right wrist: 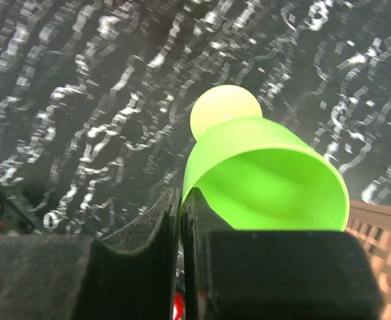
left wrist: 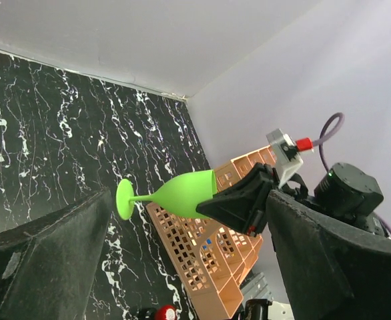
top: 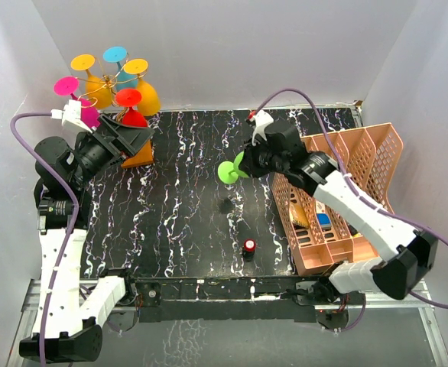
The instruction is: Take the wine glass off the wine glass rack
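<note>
The wine glass rack (top: 111, 93), gold wire on an orange-brown base (top: 141, 155), stands at the far left corner with several coloured glasses hanging upside down on it. A green wine glass (top: 228, 170) is off the rack, held sideways above the middle of the table. My right gripper (right wrist: 182, 220) is shut on the rim of the green wine glass (right wrist: 262, 173), one finger inside the bowl. My left gripper (top: 141, 144) is open and empty beside the rack's base. The left wrist view shows the green wine glass (left wrist: 175, 193) and the right gripper (left wrist: 243, 200) across the table, past its wide-apart fingers (left wrist: 42, 260).
A salmon-pink lattice basket (top: 361, 160) with a few small items inside lies along the right side, close to the right arm. A small red-capped object (top: 249, 246) stands near the front of the black marbled table (top: 186, 222). White walls close in the left, back and right.
</note>
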{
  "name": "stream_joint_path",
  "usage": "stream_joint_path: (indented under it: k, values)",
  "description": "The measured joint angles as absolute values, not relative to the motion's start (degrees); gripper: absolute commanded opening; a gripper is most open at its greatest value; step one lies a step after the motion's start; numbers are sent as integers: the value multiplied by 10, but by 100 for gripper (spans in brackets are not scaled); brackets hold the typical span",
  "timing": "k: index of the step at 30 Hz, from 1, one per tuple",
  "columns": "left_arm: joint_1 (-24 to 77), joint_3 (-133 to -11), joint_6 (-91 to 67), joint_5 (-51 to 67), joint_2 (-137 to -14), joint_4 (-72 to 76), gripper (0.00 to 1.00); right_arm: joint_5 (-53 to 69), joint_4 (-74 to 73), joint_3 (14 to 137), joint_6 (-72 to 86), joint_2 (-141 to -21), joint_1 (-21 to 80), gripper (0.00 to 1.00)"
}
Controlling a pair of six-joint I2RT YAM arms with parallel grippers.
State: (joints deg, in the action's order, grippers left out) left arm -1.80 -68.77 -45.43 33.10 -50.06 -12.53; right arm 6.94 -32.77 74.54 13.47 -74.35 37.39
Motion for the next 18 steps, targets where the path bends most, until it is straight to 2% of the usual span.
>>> stream_joint_path:
  k: [8,18]
  values:
    - [-18,-688,-455,330,-501,-125,97,6,-446,905,94,-871,373,8]
    - [-18,-688,-451,331,-512,-134,97,-36,-536,995,71,-991,373,8]
